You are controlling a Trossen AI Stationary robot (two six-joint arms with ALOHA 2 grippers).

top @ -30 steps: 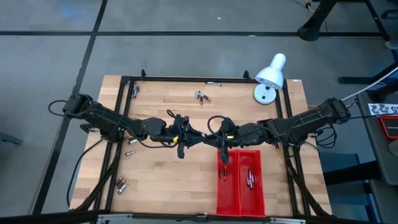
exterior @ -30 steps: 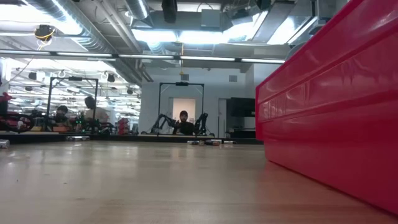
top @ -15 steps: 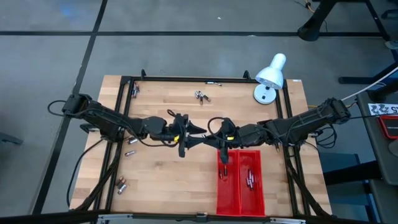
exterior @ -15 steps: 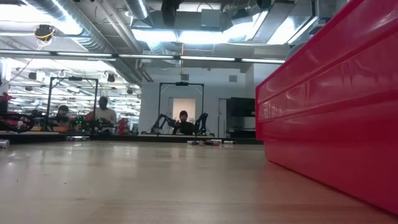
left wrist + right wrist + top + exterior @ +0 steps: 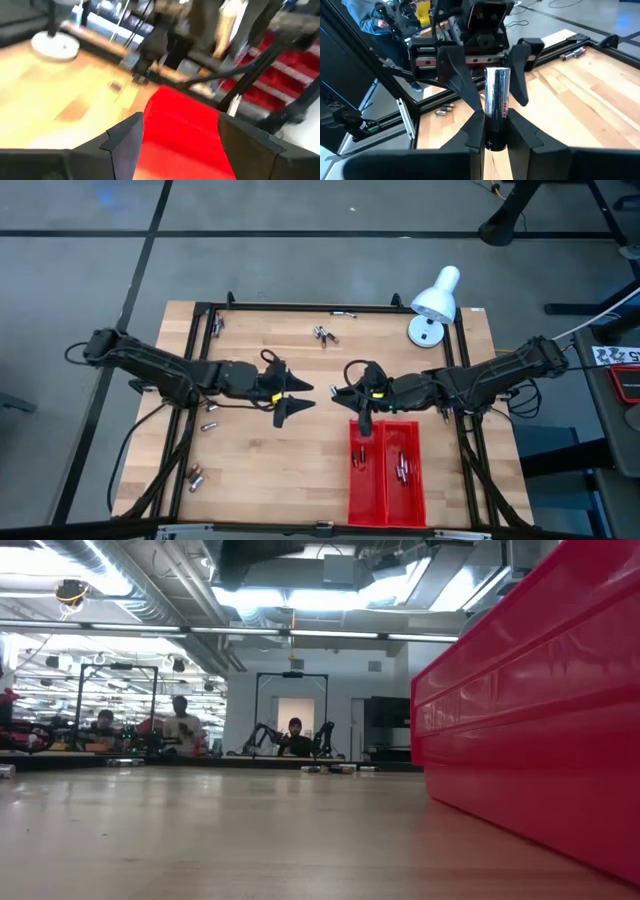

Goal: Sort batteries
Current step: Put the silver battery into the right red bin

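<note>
The left gripper hovers mid-desk, fingers spread and empty. The right gripper grasps a battery between its fingers, long axis upright, over the red tray. Loose batteries dot the wooden desk; a white lamp stands at the far edge.

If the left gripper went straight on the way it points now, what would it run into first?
Most likely the battery held upright in the right gripper, which faces the open left gripper across a gap above the table. Depth is uncertain; the red tray lies just beyond and lower.
</note>
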